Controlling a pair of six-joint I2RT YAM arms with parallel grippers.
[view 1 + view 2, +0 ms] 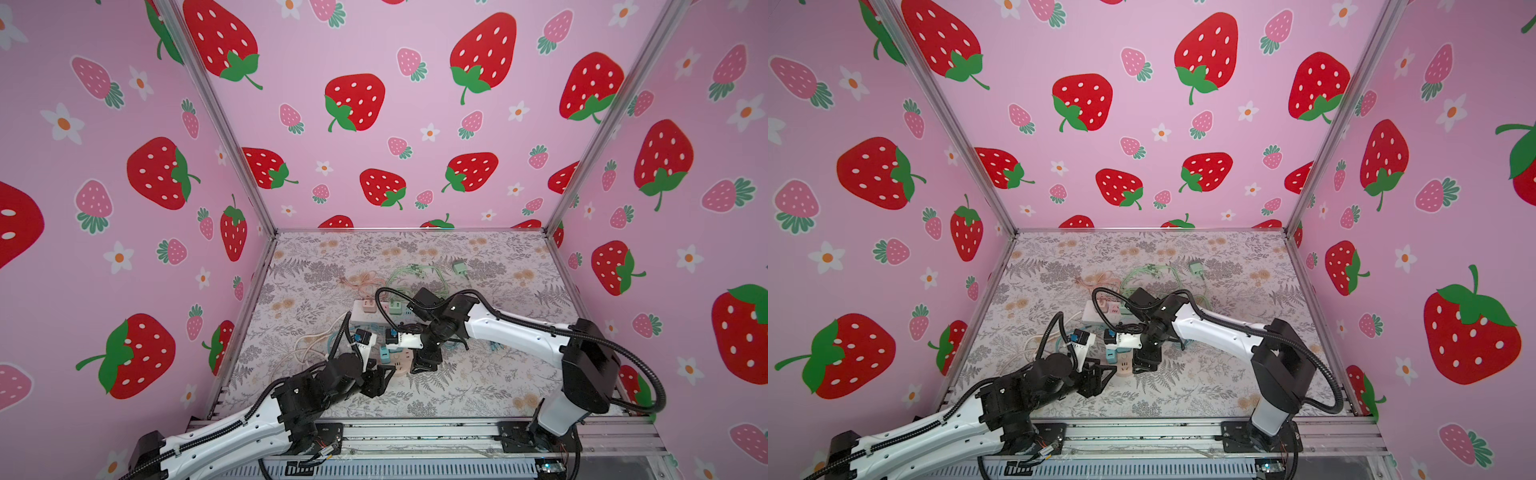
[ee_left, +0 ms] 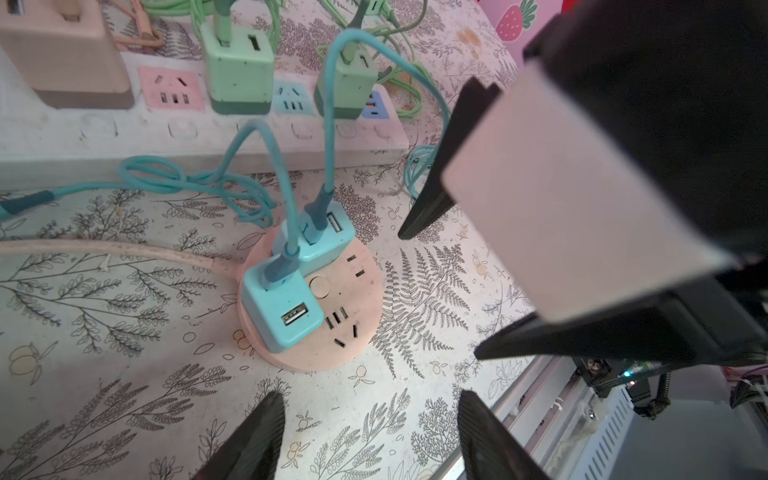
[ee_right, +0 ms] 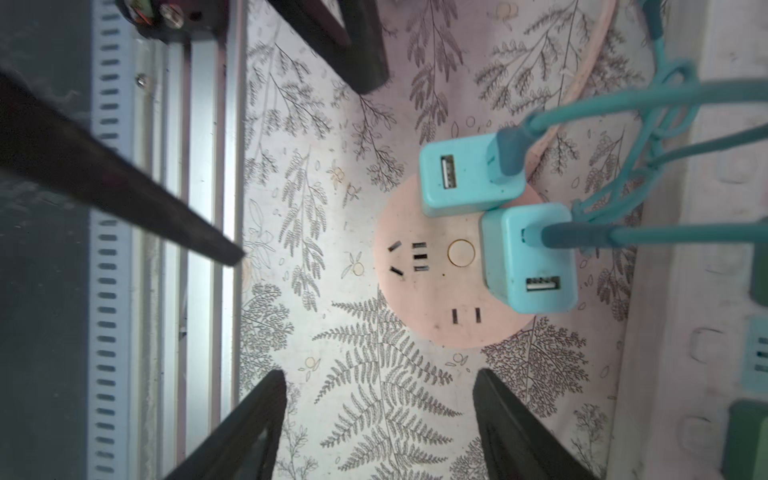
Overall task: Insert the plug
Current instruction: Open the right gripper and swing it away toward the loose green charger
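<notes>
Left tool (image 2: 368, 415) and right tool (image 3: 380, 374), both wide, empty, by one pink socket (image 2: 357, 299) with two blue plugs (image 2: 286, 311) (image 2: 320, 237), seemingly seated.

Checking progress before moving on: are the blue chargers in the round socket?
In: both blue chargers stand seated on the pink round socket, prongs hidden.

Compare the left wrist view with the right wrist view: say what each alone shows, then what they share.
Left wrist only: the pink charger and the pink outlet on the white power strip. Right wrist only: little, a long run of slotted frame rail. Both: the round pink socket with two blue chargers standing in it, plus the left gripper and right gripper, both open.
</notes>
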